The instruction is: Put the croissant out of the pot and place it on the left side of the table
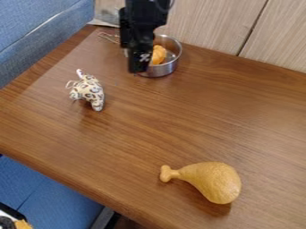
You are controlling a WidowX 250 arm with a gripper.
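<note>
Croissant [159,54] first, since everything here turns on it: it sits inside the small metal pot [171,67], leaning, as far as I can make out, towards the side where the black arm [142,22] hangs. The pot stands on the wooden surface [149,127] at the far edge, near the panelled wall [212,20]; its steep side keeps the croissant in, so I'd judge a lift straight up is wanted, and no sideways drag. A thin wire loop [108,37] lies just left of it, perhaps a handle, and could snag.

The end effector [139,70] points down by the pot's left side, overlapping part of its rim from where I stand. Whether it is open or closed I can't tell, nor whether it touches the metal. That place makes sense for a grasp about to begin; the croissant looks to be resting in the pot, so the job seems at its start. A low pass from here might knock the pot, so going in from above looks wiser.

The spotted toy [90,92] sits on the left part of the surface, close to where the croissant may have to go, so the release should be set clear of it. The drumstick [213,180] lies on its side well apart, near the front, out of the way of that route
</note>
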